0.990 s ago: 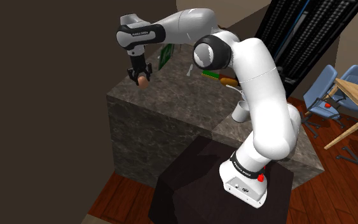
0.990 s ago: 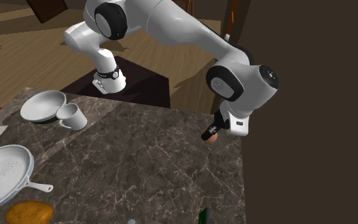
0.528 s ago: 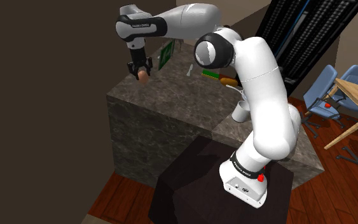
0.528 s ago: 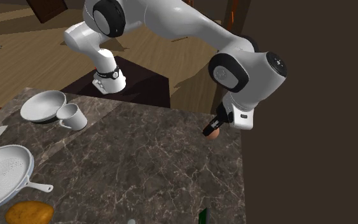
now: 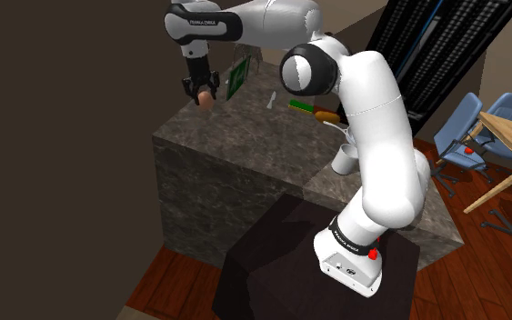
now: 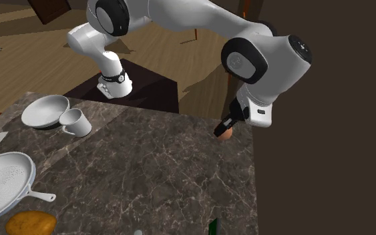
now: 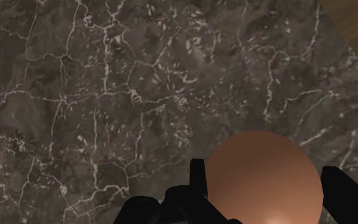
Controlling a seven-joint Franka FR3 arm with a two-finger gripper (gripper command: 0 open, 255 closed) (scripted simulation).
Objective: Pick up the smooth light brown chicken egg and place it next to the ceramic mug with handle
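A smooth light brown egg (image 7: pixel 260 178) sits clasped between my gripper's (image 7: pixel 263 191) two black fingers, high above the dark marble counter (image 7: pixel 107 95). From the shoulder view the egg (image 5: pixel 205 99) hangs under the gripper (image 5: pixel 203 94) over the counter's near left corner, close to the dark wall. In the second exterior view the egg (image 6: pixel 226 133) is held above the counter's right edge. The white mug with a handle (image 6: pixel 77 123) stands far off at that view's left, touching a white bowl (image 6: pixel 45 110). The mug (image 5: pixel 342 158) also peeks out beside my arm.
A white pan (image 6: pixel 3 183) and a brown potato-like lump (image 6: pixel 30 223) lie at the second exterior view's lower left. A green object (image 5: pixel 236 80) leans behind the gripper. A dark wall (image 6: pixel 326 120) rises right beside the counter edge. Blue chairs (image 5: pixel 463 127) and a table stand far right.
The gripper has risen with the egg and shifted toward the wall. Its grip has not changed.
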